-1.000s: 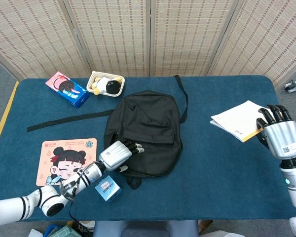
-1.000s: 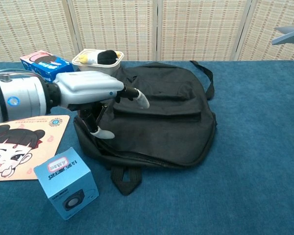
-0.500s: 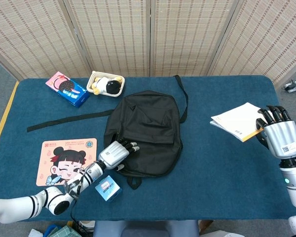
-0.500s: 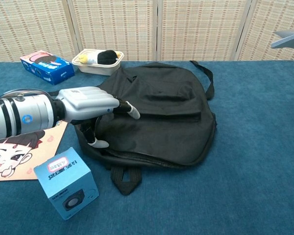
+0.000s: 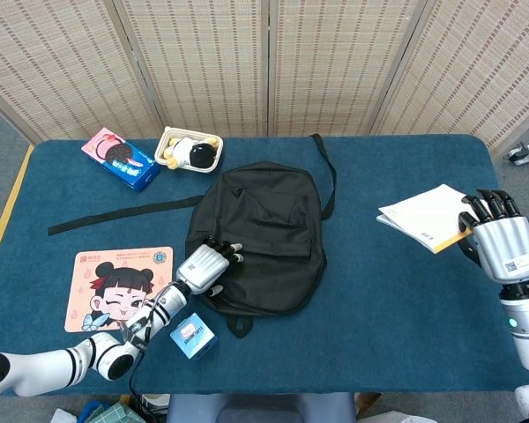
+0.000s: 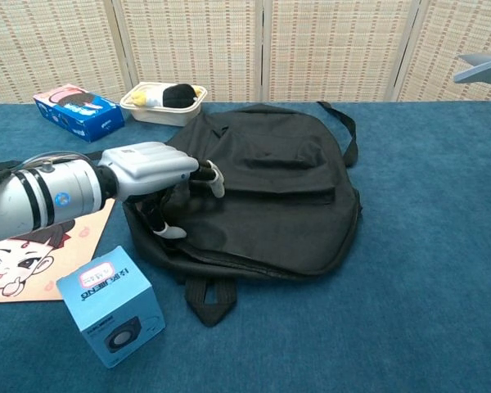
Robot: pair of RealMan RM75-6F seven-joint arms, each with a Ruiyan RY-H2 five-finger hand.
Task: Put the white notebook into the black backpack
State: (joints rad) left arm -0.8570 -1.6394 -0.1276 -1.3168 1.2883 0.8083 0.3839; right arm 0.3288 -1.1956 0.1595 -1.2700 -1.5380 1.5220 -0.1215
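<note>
The black backpack (image 5: 263,236) lies flat in the middle of the blue table (image 5: 379,300), straps toward the back; it also fills the centre of the chest view as the backpack (image 6: 270,196). My left hand (image 5: 207,267) sits at its near-left edge, fingers (image 6: 213,177) spread over the fabric and thumb low beside the rim, nothing plainly gripped. The white notebook (image 5: 420,214) hangs above the table's right side, held at its orange-edged corner by my right hand (image 5: 498,240). Only the notebook's tip (image 6: 481,65) shows in the chest view.
A small blue box (image 5: 193,335) stands just in front of my left hand. A cartoon mat (image 5: 115,284) lies at the near left. A pink and blue biscuit box (image 5: 119,159), a tray with a plush toy (image 5: 189,150) and a loose black strap (image 5: 115,217) lie at the back left.
My left hand has drawn back leftward across the backpack toward its left edge, and its fingers have curled in somewhat. The right hand and notebook have hardly shifted.
</note>
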